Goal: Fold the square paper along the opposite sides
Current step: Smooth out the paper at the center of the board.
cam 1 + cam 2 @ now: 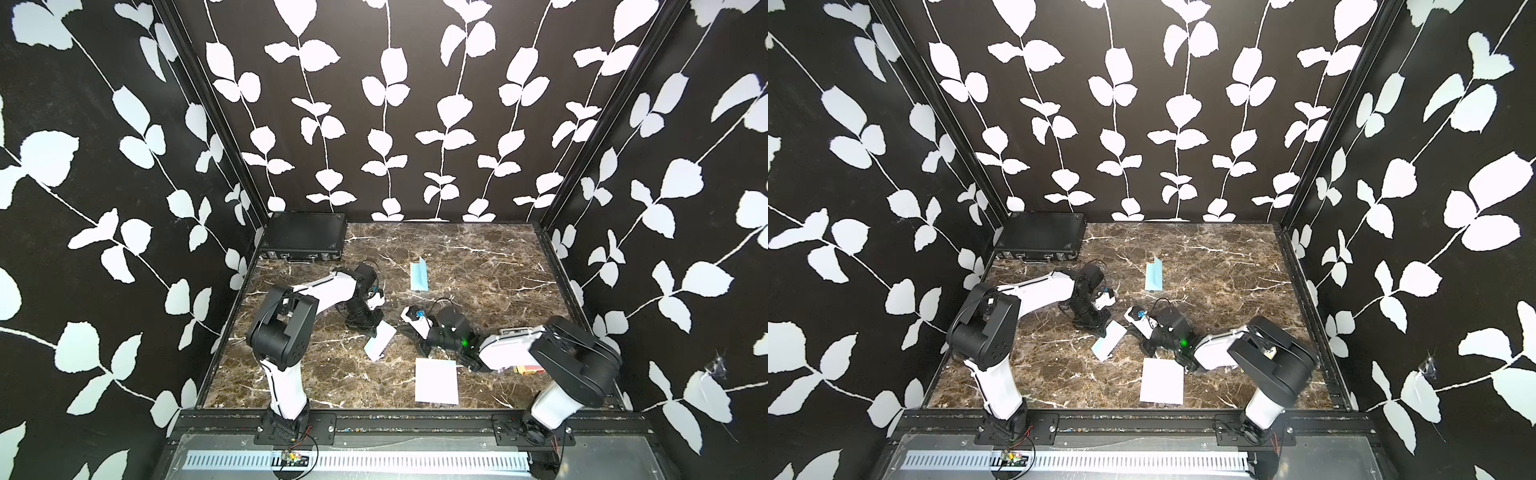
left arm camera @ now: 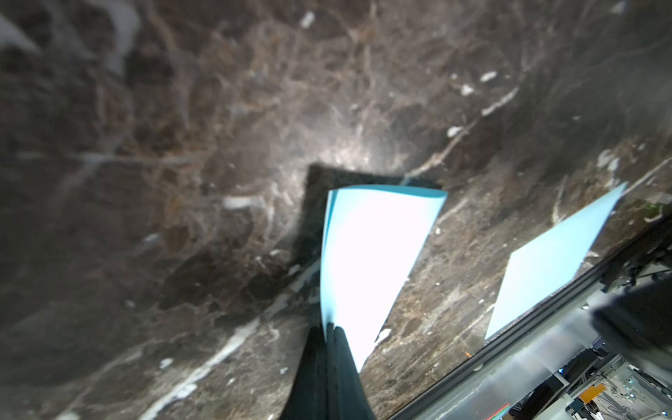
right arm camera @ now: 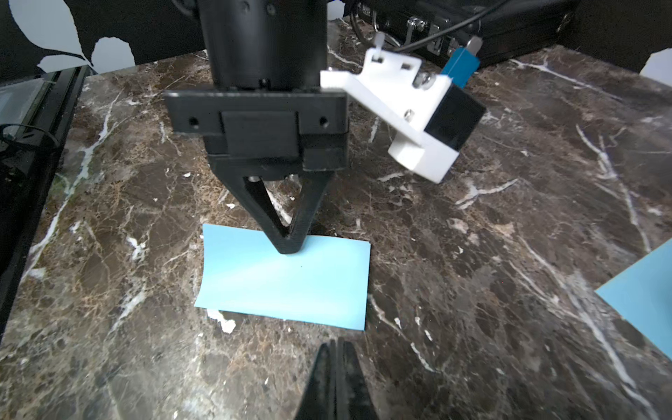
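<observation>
A light-blue paper (image 1: 380,341) (image 2: 371,254), folded in half into a rectangle, is pinched at one long edge by my left gripper (image 1: 369,329) (image 2: 332,327), which is shut on it. In the right wrist view this folded paper (image 3: 287,280) slopes down from the left gripper (image 3: 289,249) to the marble table. My right gripper (image 3: 336,342) (image 1: 402,331) is shut and holds nothing, its tips just short of the paper's near edge. A flat, unfolded square paper (image 1: 436,380) (image 1: 1162,381) lies near the table's front edge.
Another folded blue paper (image 1: 419,276) stands half open at mid-back. A black case (image 1: 303,237) fills the back left corner. A small orange and yellow box (image 1: 528,369) lies under my right arm. Patterned walls close in three sides.
</observation>
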`<state>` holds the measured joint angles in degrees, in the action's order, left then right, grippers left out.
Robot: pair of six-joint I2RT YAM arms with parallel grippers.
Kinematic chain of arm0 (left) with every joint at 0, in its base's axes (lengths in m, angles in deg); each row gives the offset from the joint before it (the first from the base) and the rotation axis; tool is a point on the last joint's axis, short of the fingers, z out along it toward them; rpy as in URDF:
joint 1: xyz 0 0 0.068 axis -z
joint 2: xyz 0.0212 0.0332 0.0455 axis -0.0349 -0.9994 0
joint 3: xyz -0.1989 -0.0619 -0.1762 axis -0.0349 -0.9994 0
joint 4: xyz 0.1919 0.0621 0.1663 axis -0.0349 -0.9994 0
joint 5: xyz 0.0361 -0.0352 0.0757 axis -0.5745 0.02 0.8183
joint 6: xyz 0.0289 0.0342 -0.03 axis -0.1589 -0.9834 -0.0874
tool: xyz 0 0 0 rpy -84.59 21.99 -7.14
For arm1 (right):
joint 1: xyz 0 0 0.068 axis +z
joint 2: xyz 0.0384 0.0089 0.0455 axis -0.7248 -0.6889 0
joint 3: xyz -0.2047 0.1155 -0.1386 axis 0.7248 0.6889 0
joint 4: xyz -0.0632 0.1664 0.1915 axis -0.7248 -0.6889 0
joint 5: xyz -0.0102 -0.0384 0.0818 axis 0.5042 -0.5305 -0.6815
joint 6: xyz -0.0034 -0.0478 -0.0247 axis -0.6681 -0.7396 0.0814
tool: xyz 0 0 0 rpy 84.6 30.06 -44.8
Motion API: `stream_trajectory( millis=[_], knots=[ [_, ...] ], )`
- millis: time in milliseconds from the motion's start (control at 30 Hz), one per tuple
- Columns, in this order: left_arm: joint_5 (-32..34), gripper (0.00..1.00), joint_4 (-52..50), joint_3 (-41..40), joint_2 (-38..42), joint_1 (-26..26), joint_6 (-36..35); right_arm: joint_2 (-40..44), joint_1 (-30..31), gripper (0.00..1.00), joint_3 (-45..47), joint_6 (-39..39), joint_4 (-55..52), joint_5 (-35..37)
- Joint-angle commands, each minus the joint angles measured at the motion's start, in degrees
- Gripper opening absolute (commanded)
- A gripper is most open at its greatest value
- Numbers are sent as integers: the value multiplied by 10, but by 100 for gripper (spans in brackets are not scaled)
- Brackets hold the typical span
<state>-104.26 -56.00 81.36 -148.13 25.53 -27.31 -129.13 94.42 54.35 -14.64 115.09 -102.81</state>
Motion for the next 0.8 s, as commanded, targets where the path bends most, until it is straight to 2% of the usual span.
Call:
stream_trajectory(
  millis=[0, 233, 600, 767],
  knots=[
    [13, 0, -24, 11, -5, -16, -15, -43, 5, 7, -35, 20, 68, 7],
    [6, 0, -14, 10, -3, -31, -10, -140, 44, 9, -99, -15, 90, 75],
    [-4, 0, -12, 15, -15, -34, -6, -172, 82, 9, -160, -47, 35, 84],
    [-9, 0, -7, 16, -16, -38, 2, -184, 88, 9, -159, -53, 15, 95]
  ],
)
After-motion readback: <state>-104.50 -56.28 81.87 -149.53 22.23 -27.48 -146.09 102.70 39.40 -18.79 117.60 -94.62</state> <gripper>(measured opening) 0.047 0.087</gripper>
